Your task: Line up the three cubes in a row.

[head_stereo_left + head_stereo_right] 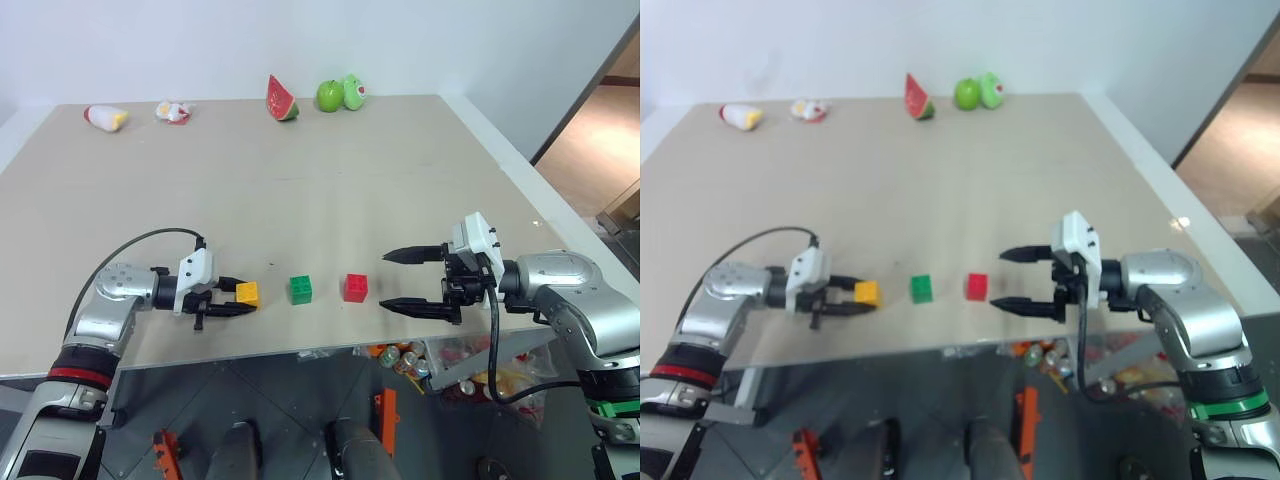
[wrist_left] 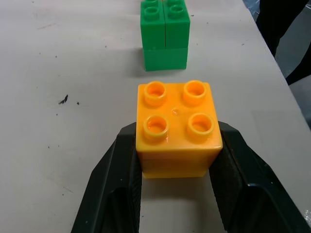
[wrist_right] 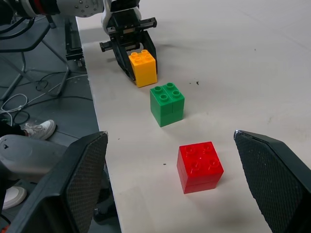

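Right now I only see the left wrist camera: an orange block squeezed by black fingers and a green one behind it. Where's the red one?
Observer: The red cube sits on the table past the green cube, so orange, green and red make a row.
Operator: What's the other hand doing?
Observer: The right gripper hangs open just beyond the red cube, holding nothing.
Operator: Any other toys?
Observer: A watermelon slice and a green apple stand at the far edge.

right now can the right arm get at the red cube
Probably yes: the right end effector is open, facing the red cube with bare table between them.
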You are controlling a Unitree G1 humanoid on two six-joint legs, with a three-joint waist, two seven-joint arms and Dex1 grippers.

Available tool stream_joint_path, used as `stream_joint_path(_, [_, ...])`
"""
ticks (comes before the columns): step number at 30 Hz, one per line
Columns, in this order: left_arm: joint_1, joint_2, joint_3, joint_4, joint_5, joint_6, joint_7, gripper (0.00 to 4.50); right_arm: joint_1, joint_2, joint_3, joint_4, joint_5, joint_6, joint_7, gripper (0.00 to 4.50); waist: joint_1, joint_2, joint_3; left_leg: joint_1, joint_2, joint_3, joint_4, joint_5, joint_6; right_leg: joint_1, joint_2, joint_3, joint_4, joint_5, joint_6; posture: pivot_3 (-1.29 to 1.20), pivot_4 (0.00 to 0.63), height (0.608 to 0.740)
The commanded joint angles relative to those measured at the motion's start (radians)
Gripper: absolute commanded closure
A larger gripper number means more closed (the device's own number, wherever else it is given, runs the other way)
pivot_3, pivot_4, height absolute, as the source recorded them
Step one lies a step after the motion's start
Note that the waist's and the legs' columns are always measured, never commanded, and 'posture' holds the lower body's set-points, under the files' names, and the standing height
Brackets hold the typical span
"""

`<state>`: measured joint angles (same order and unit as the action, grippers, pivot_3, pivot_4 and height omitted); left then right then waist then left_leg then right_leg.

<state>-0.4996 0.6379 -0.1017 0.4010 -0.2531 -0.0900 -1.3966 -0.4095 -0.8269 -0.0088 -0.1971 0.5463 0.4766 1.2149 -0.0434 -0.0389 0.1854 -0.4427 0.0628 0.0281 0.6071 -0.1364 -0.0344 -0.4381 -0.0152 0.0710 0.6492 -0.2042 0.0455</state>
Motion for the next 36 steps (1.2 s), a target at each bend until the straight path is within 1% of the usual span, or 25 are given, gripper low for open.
stream_joint_path(1, [-0.02,-0.006,0.008,0.015,0.011,-0.024,0.014,3.16,-0.005,-0.004,-0.038,-0.034,0.019,-0.009,-0.004,0.19,0.0,0.0,0.0,0.0,0.0,0.0,0.0,0.0,0.0,0.0,0.0,0.0,0.0,0.0,0.0,0.0,0.15,0.74])
stream_joint_path(3, [-0.021,-0.005,0.007,0.019,0.014,-0.02,0.013,3.16,-0.006,-0.004,-0.038,-0.031,0.017,-0.011,-0.005,0.19,0.0,0.0,0.0,0.0,0.0,0.0,0.001,0.0,0.0,0.001,0.0,0.0,0.0,0.001,0.001,0.0,0.15,0.74])
stream_joint_path(4, [-0.021,-0.005,0.009,0.022,0.028,-0.036,0.034,2.15,-0.008,-0.004,-0.039,-0.029,0.016,-0.012,-0.005,0.19,0.0,0.0,0.0,0.0,0.0,0.0,0.002,0.0,0.0,0.001,0.0,0.0,0.0,0.001,0.001,0.0,0.15,0.74])
stream_joint_path(8, [-0.008,0.009,0.039,-0.017,0.007,0.011,0.066,0.84,-0.016,-0.004,-0.039,-0.016,0.013,-0.02,-0.001,0.19,0.0,0.0,0.0,0.0,0.0,0.0,0.003,0.0,0.0,0.001,0.0,0.0,0.0,0.002,0.001,0.0,0.15,0.74])
stream_joint_path(14, [0.079,0.103,0.125,-0.107,-0.051,0.091,0.067,0.84,-0.033,-0.017,-0.05,0.037,-0.001,-0.045,0.011,0.19,-0.004,0.0,0.0,0.0,0.001,0.0,0.002,0.0,0.0,0.0,0.0,0.0,0.0,0.001,0.0,0.0,0.15,0.74])
stream_joint_path(17, [0.163,0.172,0.183,-0.21,-0.103,0.172,0.056,0.84,-0.045,-0.028,-0.061,0.069,-0.003,-0.058,0.023,0.19,-0.005,0.0,0.0,0.0,0.001,0.0,0.001,0.0,0.0,-0.001,0.0,0.0,0.0,0.001,0.0,0.0,0.15,0.74])
stream_joint_path(19, [0.247,0.231,0.228,-0.297,-0.145,0.239,0.04,0.84,-0.062,-0.034,-0.061,0.104,-0.015,-0.077,0.033,0.19,-0.005,0.0,0.0,0.0,0.001,0.001,0.001,0.0,0.0,-0.001,0.0,0.0,0.0,0.001,0.0,0.0,0.15,0.74])
stream_joint_path(22, [0.341,0.283,0.256,-0.372,-0.149,0.285,0.055,0.84,-0.111,-0.024,-0.051,0.17,-0.036,-0.101,0.044,0.19,-0.006,0.0,0.0,0.0,0.001,0.002,0.001,0.0,0.0,-0.001,-0.002,0.0,0.0,0.001,0.0,0.0,0.15,0.74])
stream_joint_path(25, [0.371,0.282,0.308,-0.434,-0.181,0.37,0.132,0.84,-0.155,-0.01,-0.04,0.236,-0.059,-0.124,0.049,0.19,-0.002,0.0,0.0,0.001,0.001,0.002,0.001,-0.001,0.0,-0.001,-0.003,-0.001,0.0,0.001,-0.001,0.0,0.15,0.74])
stream_joint_path(28, [0.368,0.259,0.404,-0.489,-0.277,0.523,0.249,0.84,-0.167,0.001,-0.043,0.287,-0.076,-0.134,0.045,0.19,-0.001,0.0,0.0,0.0,0.001,0.002,0.001,-0.001,0.0,-0.001,-0.004,-0.002,0.0,0.001,-0.001,0.0,0.15,0.74])
stream_joint_path(31, [0.378,0.217,0.49,-0.55,-0.359,0.625,0.36,0.84,-0.145,0.007,-0.051,0.318,-0.087,-0.139,0.031,0.19,-0.001,0.0,0.0,0.0,0.001,0.002,0.001,0.0,0.0,-0.001,-0.004,-0.002,0.0,0.001,0.0,0.0,0.15,0.74])
stream_joint_path(33, [0.409,0.188,0.526,-0.602,-0.396,0.667,0.412,0.84,-0.121,0.012,-0.058,0.321,-0.087,-0.131,0.02,0.19,-0.001,0.0,0.0,0.0,0.001,0.002,0.001,0.0,0.0,-0.001,-0.004,-0.002,0.0,0.001,0.0,0.0,0.15,0.74])
stream_joint_path(36, [0.468,0.151,0.545,-0.671,-0.421,0.685,0.455,0.84,-0.082,0.017,-0.063,0.305,-0.082,-0.12,0.007,0.19,-0.001,0.0,0.0,0.0,0.001,0.002,-0.001,-0.001,0.0,-0.001,-0.003,-0.002,0.0,-0.002,0.0,0.0,0.15,0.74])
